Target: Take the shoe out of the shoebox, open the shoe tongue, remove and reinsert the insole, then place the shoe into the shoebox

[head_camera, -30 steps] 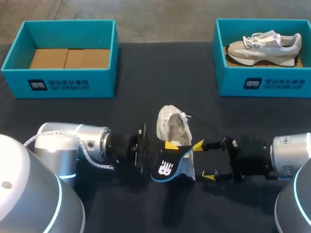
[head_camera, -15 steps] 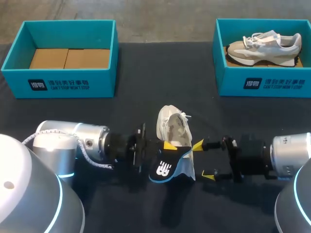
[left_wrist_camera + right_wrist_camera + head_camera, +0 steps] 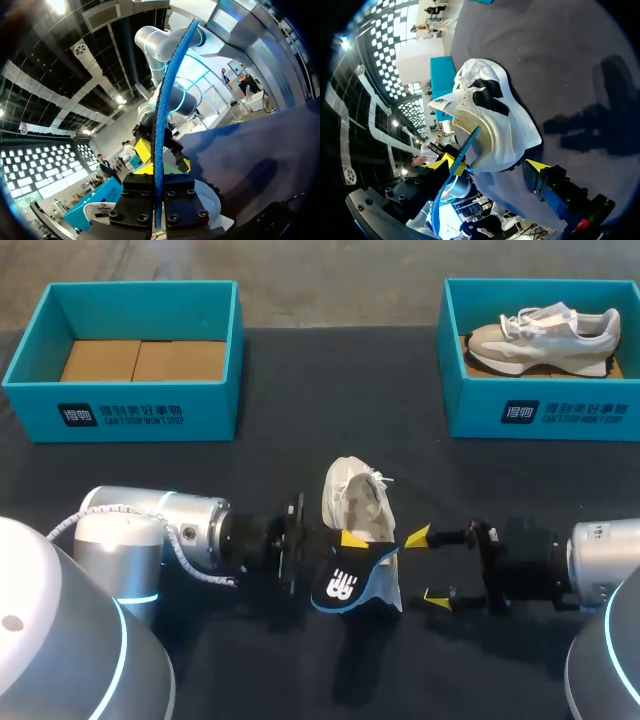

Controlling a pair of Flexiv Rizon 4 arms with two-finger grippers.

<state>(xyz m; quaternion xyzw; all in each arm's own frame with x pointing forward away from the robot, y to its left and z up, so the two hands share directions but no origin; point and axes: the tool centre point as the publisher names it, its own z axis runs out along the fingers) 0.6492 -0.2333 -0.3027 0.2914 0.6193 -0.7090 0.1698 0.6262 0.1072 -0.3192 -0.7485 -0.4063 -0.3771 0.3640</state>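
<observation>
white shoe sits mid-table, toe toward 12 o'clock, heel toward 6. black insole with a blue edge curls out at the heel end, at 6 o'clock of the shoe; can't tell if its front is still inside. left gripper comes in from 9 o'clock, pinching the insole. left wrist view shows the insole edge-on, clamped between both fingers. right gripper is at 3 o'clock of the heel, fingers spread, just beside it. teal shoebox at 10 o'clock holds cardboard. second teal box at 2 o'clock holds another shoe.
</observation>
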